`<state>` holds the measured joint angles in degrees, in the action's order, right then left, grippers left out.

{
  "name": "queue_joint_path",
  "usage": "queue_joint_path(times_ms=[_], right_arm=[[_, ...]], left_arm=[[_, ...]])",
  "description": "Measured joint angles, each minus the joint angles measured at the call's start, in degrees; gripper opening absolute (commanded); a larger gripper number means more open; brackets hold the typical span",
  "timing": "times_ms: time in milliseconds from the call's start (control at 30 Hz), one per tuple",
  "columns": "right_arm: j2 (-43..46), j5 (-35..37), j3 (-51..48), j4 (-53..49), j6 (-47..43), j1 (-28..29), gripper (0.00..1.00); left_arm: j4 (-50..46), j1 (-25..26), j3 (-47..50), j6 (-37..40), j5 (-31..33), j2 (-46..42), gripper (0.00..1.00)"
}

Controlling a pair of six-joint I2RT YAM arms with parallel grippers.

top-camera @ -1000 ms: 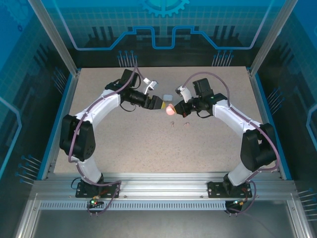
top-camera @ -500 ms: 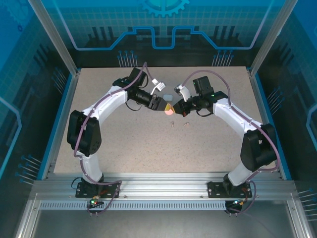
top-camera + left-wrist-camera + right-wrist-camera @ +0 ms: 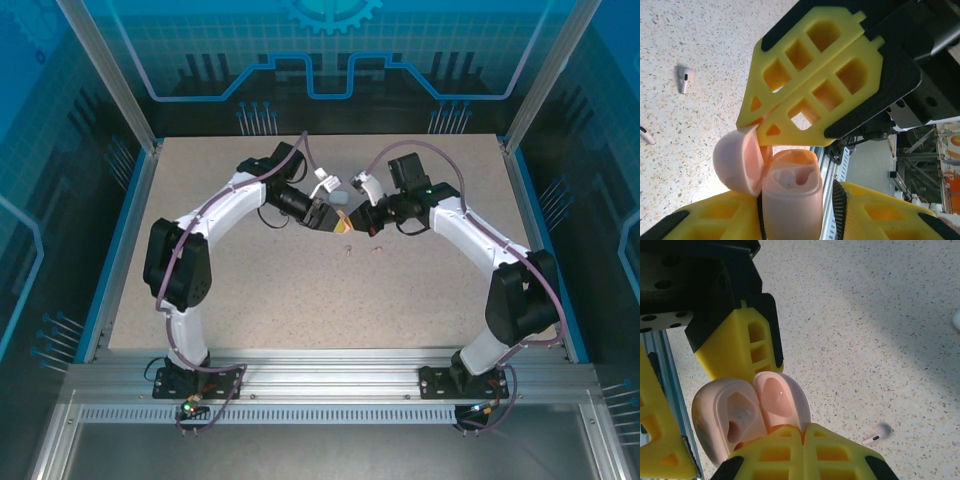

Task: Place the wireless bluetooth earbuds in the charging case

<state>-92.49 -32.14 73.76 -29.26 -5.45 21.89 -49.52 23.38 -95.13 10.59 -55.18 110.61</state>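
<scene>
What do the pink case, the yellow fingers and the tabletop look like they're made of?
Case: likely smooth moulded plastic, soft sheen. Fingers: apparently matte rigid plastic, cut-out lattice, perhaps printed. Tabletop: speckled beige, looks like matte composite board or laminate.

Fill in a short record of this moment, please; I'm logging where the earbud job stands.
case: pink charging case, lid open, held off the table
case wells: look empty
right gripper: shut, pinching the case at its lid
left gripper: jaws either side of the case body, a gap on one side
earbuds: two loose on the table, the second beside the first
</scene>
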Motion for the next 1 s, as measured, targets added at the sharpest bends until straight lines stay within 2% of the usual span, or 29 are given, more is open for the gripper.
queue_joint_path(times_ms=[400, 733, 800, 867, 900, 1000], right_arm=[[0.0, 1.27, 0.61, -1.11, -0.9, 0.68, 0.0], [0.0, 1.55, 0.61, -1.38, -0.98, 0.7, 0.0], [0.0, 1.7, 0.61, -1.36, -0.63, 0.7, 0.1], [0.0, 1.88, 0.61, -1.33, 0.22, 0.68, 0.27], [0.0, 2.21, 0.61, -1.25, 0.74, 0.63, 0.32], [0.11, 3.34, 0.59, -1.03, 2.21, -0.28, 0.38]], left_arm=[[-4.31, 0.17, -3.06, 2.27, -0.92, 2.82, 0.29], [-4.85, 0.15, -3.08, 3.48, -0.9, 2.89, 0.0], [-4.83, 0.15, -3.08, 3.54, -0.9, 2.91, 0.0], [-4.74, 0.15, -3.08, 3.54, -0.9, 2.93, 0.0], [-4.76, 0.15, -3.08, 3.54, -0.9, 2.93, 0.0], [-3.91, 0.15, -2.84, 3.45, -0.9, 2.91, 0.0]])
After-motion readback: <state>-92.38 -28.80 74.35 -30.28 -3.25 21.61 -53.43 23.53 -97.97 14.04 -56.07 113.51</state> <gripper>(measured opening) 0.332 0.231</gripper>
